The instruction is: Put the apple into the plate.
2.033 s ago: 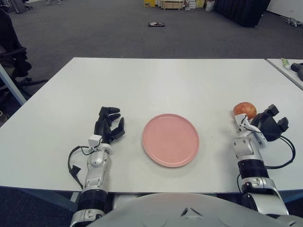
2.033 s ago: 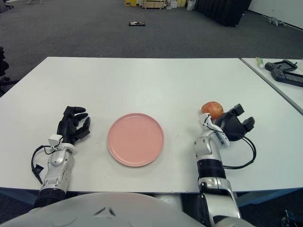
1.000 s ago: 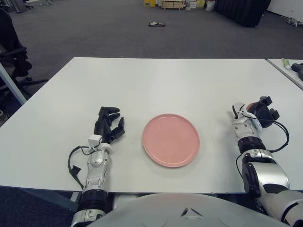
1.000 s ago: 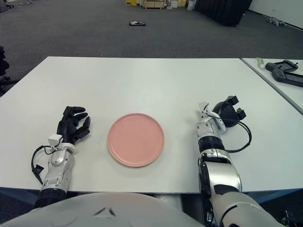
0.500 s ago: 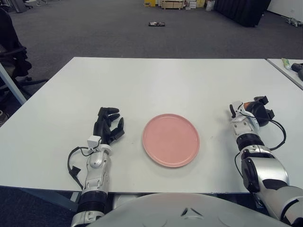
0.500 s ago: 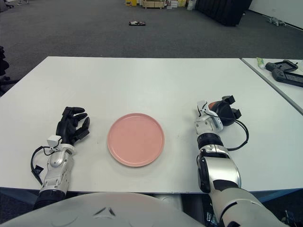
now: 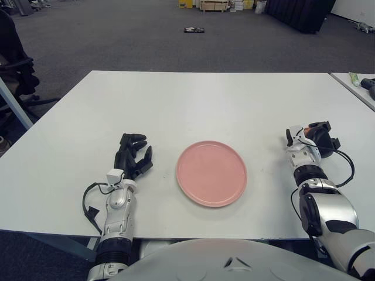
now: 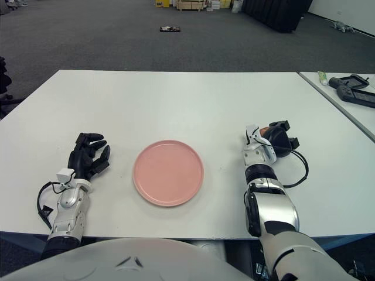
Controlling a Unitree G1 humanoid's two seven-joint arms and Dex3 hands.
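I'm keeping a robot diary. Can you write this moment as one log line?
right robot hand: closed around apple, right of plate | plate: empty | left robot hand: idle, left of plate

There was one white table (image 7: 193, 99) in front of the robot, and the corner of a second table (image 8: 343, 102) showed at the right edge. On the main table lay one pink plate (image 7: 211, 173). One apple (image 8: 265, 129) could be counted, mostly covered by fingers, with only a sliver of its red skin showing. Two robot hands were in sight: one left hand (image 7: 132, 156) and one right hand (image 7: 316, 139). On the second table there were two things: one black device (image 8: 350, 89) and one small tube (image 8: 322, 76). Out on the floor lay one dark flat object (image 7: 193, 30).
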